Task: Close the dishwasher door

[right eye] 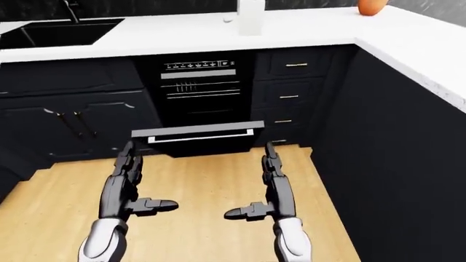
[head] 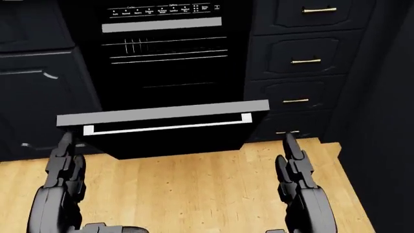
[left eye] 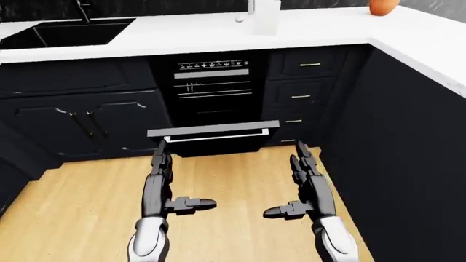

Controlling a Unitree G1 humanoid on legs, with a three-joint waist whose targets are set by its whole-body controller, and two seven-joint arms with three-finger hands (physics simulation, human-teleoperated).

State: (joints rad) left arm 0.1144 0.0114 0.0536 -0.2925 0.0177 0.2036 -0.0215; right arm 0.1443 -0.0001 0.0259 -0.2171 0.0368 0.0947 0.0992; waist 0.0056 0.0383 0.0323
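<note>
- The dishwasher door [head: 161,112] hangs open, tilted only partway down, with its grey top edge and pale handle bar facing the robot. By my reading the task has hardly begun: the door is not yet lifted.
- The door sits at the foot of the dishwasher [left eye: 214,90], low in the middle of the dark cabinet run, under the white desk [left eye: 182,33]. Through the opening I can see the control strip and the wire racks.
- Left hand [head: 64,167]: fingers stretched out wide and pointing toward the door, holding nothing. In the head view its tips come close under the left end of the door's edge; I cannot tell whether they touch.
- Right hand [head: 294,167]: also spread wide and empty, near the door's right end but a little to the right of it, apart from it.
- What is left, as I judge it: get both hands under or against the door edge, swing it up, and press it flush with the cabinet face.
- Count: one dishwasher, one door, two hands.
- Right of the dishwasher stands a stack of four drawers [left eye: 304,82] with brass pulls.
- Left of it is a cupboard [left eye: 91,123] with two doors.
- On the desk: one sink [left eye: 69,31] at far left, one pale container [left eye: 266,16] in the middle, one orange round thing [left eye: 382,6] at far right.
- The wooden floor [left eye: 218,185] lies between robot and door.
</note>
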